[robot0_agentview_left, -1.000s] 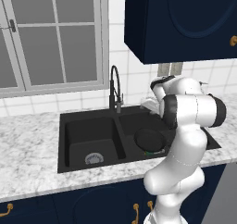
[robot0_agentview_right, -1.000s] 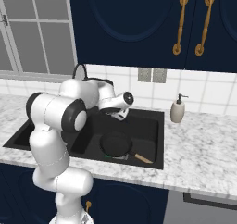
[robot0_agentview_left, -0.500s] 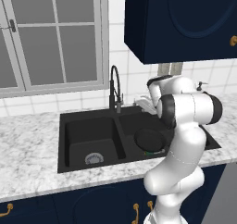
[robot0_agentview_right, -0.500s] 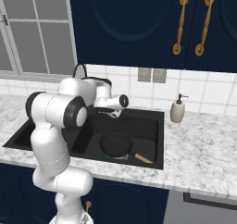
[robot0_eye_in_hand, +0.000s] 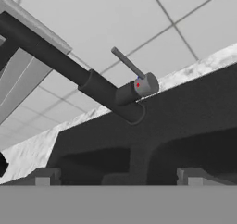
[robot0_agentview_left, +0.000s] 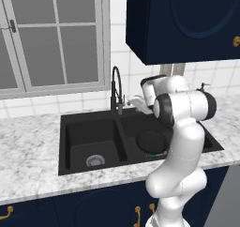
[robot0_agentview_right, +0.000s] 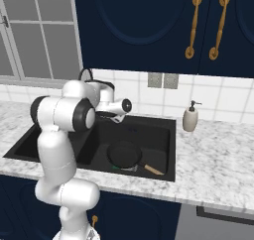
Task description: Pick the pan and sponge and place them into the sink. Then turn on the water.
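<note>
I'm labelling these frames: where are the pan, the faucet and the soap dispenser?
pan [robot0_agentview_right: 124,154], right base view, middle of its black base.
faucet [robot0_agentview_left: 114,83], left base view, on its upright neck.
soap dispenser [robot0_agentview_right: 190,120], right base view, on its body.

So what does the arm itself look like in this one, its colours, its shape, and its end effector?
The arm is glossy white, built of rounded, bulbous segments, with dark grey to black bands and caps at the joints. No cables or markings are visible. The end effector has two small, blocky, dark grey fingertips with lighter faces.
</note>
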